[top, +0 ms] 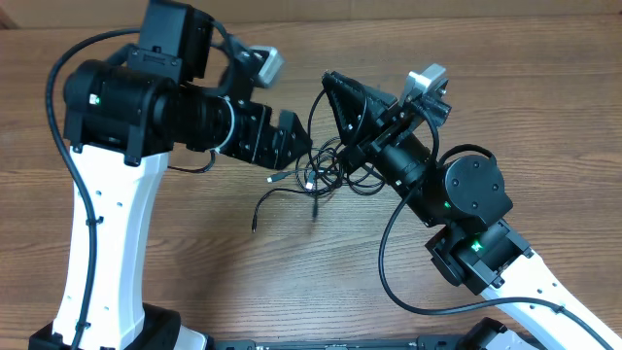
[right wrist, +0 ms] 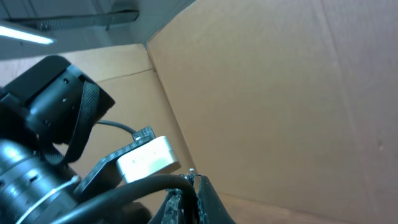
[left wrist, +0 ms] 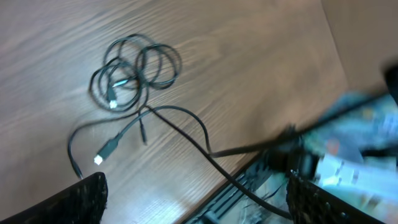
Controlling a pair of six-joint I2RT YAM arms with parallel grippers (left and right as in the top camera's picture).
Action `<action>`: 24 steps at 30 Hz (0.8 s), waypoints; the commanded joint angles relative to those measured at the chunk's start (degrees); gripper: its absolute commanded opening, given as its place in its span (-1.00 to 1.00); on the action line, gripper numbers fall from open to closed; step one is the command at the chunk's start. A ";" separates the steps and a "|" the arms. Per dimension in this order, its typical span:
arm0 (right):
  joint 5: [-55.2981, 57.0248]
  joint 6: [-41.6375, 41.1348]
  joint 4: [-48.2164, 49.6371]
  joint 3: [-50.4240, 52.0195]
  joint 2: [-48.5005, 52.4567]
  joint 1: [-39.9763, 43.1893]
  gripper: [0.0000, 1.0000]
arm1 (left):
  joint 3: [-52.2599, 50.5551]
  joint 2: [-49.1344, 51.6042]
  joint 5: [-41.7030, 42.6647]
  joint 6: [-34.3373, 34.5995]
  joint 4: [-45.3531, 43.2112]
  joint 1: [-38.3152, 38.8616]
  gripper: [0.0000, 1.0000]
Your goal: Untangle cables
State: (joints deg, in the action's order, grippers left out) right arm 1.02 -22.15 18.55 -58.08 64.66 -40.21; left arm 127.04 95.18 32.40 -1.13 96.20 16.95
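Observation:
The cables (top: 330, 167) are thin black cords, looped into a small bundle at the table's middle. Loose plug ends trail toward the front (top: 260, 209). My right gripper (top: 329, 82) is tilted up above the bundle. It is shut on one black cable (right wrist: 155, 186), and a strand (top: 313, 115) hangs from its tip down to the bundle. My left gripper (top: 292, 142) hovers just left of the bundle, open and empty. In the left wrist view its fingers (left wrist: 199, 205) are wide apart, with the coiled cables (left wrist: 134, 71) and a white-tipped plug (left wrist: 106, 151) below them.
The table is brown wood (top: 505, 78). Its front edge and the dark base rail (left wrist: 249, 186) show in the left wrist view. A thick black arm cable (top: 389, 262) loops beside the right arm. A cardboard wall (right wrist: 280, 93) stands behind.

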 commanded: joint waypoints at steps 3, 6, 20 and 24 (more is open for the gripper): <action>1.51 -5.11 -1.25 -0.92 -0.24 0.81 -0.92 | -0.35 0.07 5.68 -17.22 -0.79 1.97 0.83; 0.87 -10.67 -1.95 -0.92 -0.24 1.03 -0.93 | -0.35 0.07 4.79 -17.31 -3.23 2.21 0.82; -2.75 -17.05 -0.33 -0.92 -0.35 1.05 -0.93 | -0.37 0.09 2.99 -17.31 -8.22 2.21 0.24; -2.16 -17.09 -0.46 -0.92 -0.35 1.09 -0.93 | -0.35 0.09 3.02 -17.31 -8.17 2.21 -0.14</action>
State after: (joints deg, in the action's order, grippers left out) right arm -1.23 -38.09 17.85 -58.08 64.66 -39.38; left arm 127.04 95.18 35.27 -17.72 88.20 18.79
